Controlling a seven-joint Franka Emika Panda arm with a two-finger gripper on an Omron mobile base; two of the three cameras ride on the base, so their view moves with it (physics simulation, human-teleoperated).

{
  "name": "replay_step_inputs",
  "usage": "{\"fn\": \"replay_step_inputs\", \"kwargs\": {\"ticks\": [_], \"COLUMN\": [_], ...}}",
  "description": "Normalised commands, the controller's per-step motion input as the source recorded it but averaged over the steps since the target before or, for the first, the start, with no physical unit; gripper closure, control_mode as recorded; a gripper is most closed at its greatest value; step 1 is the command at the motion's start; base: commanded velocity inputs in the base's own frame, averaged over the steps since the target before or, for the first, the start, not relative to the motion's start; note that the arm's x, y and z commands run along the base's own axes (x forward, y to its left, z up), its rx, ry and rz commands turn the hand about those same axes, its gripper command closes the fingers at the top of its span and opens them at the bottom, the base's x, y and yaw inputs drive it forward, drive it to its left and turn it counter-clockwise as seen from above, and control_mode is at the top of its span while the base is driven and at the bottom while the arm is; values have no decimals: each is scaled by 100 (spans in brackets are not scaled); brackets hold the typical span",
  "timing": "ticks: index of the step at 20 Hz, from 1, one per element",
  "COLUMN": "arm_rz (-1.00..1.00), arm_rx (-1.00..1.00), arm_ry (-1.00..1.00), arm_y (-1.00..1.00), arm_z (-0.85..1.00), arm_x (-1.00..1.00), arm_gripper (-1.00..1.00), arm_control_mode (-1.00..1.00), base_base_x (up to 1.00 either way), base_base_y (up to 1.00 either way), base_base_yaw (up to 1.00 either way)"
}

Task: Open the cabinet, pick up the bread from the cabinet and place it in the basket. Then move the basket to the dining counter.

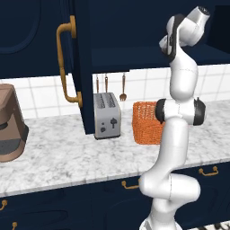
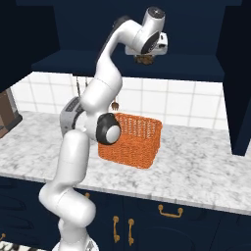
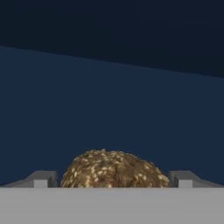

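Dark cabinet [image 2: 147, 63] interior, door swung open, and the gripper [image 3: 113, 179] sits wide apart, straddling the bread [image 3: 114, 169] on the shelf. Risk here: the round roll could squirt out on closing, missing the basket [image 2: 131, 139] below.

The cabinet [image 1: 81, 63] door stands swung wide, leaving its shelf mouth unblocked. Inside, bare navy floor lies around the bread [image 3: 114, 169]. Below, the basket [image 2: 131, 139] top is uncovered.

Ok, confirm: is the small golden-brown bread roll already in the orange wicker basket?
No, the roll sits on the dark cabinet shelf between the open gripper's fingertips.
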Motion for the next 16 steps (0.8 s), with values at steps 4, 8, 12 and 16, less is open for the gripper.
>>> {"fn": "replay_step_inputs", "kwargs": {"ticks": [4, 8, 12, 16], "arm_rz": [0, 0, 0, 0], "arm_rx": [9, 27, 20, 14], "arm_ry": [0, -6, -26, -23], "arm_y": [17, 0, 8, 6], "arm_z": [-53, -48, -13, 1], "arm_x": [-10, -9, -41, -30], "arm_gripper": [100, 100, 100, 100], "arm_control_mode": [-100, -100, -100, -100], "base_base_x": [0, 0, 0, 0], "base_base_y": [0, 0, 0, 0], "base_base_yaw": [0, 0, 0, 0]}}
